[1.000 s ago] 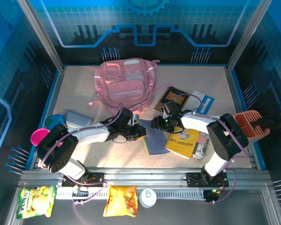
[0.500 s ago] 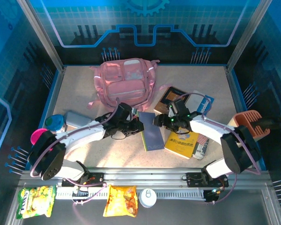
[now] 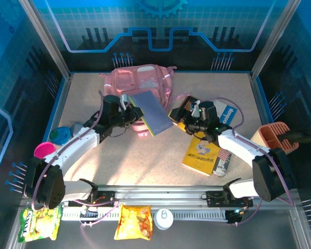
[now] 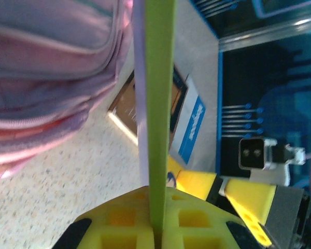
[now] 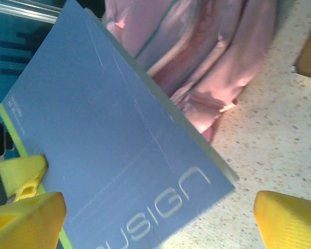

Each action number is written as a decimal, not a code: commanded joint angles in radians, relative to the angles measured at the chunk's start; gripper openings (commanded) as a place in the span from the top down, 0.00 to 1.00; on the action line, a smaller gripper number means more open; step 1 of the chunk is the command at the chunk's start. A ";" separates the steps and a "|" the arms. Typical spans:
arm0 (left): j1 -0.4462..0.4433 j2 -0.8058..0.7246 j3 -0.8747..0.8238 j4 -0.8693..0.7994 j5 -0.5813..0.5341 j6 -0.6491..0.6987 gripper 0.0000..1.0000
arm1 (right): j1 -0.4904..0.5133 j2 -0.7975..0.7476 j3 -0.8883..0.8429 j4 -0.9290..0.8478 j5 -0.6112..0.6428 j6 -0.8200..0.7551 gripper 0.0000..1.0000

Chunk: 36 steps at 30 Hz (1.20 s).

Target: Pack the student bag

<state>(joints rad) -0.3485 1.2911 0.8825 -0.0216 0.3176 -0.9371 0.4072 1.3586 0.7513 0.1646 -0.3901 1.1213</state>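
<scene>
The student bag (image 3: 140, 85) is a big soft pink backpack lying at the back centre of the table; its pink fabric also shows in the left wrist view (image 4: 46, 67) and the right wrist view (image 5: 207, 46). A blue-grey notebook (image 3: 150, 113) with a green spine hangs tilted over the bag's front edge. My left gripper (image 3: 125, 110) is shut on the spine (image 4: 159, 104), its yellow fingers (image 4: 124, 223) pressed to both sides. My right gripper (image 3: 180, 115) stands open just right of the notebook, and the cover (image 5: 119, 150) sits in front of its wide-apart fingertips (image 5: 287, 220).
Right of the bag lie a brown book (image 3: 188, 104), a blue-and-white booklet (image 3: 229, 114) and a yellow book (image 3: 201, 153). An orange holder (image 3: 274, 136) stands at the right edge. A grey pouch (image 3: 79, 129) and a pink item (image 3: 41, 150) lie at left. Snack packets (image 3: 133, 222) sit by the front rail.
My left gripper has lifted the notebook off the table and carried it back over the bag's front. My right gripper has opened, come off the notebook and shifted back.
</scene>
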 commanded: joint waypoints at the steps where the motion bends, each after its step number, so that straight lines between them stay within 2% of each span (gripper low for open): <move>1: 0.042 0.004 0.039 0.152 0.050 -0.081 1.00 | 0.025 -0.019 0.008 0.052 0.007 0.099 0.04; 5: 0.088 0.021 0.003 0.305 0.062 -0.209 1.00 | 0.072 0.006 0.021 0.100 0.042 0.173 0.03; 12: 0.122 0.081 -0.033 0.512 0.134 -0.377 1.00 | 0.144 0.124 0.114 0.300 0.065 0.268 0.03; 20: 0.152 0.093 -0.071 0.606 0.173 -0.451 1.00 | 0.174 0.165 0.190 0.310 0.136 0.274 0.08; 31: 0.185 0.104 -0.099 0.605 0.211 -0.464 1.00 | 0.170 0.201 0.212 0.361 0.185 0.260 0.38; 34: 0.192 0.110 -0.100 0.599 0.226 -0.453 1.00 | 0.163 0.211 0.221 0.363 0.180 0.248 0.52; 36: 0.196 0.112 -0.096 0.568 0.232 -0.424 0.98 | 0.164 0.220 0.233 0.357 0.178 0.227 0.66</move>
<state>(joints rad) -0.1638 1.3949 0.7860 0.5213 0.5011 -1.3853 0.5751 1.5558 0.9443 0.4908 -0.2256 1.3792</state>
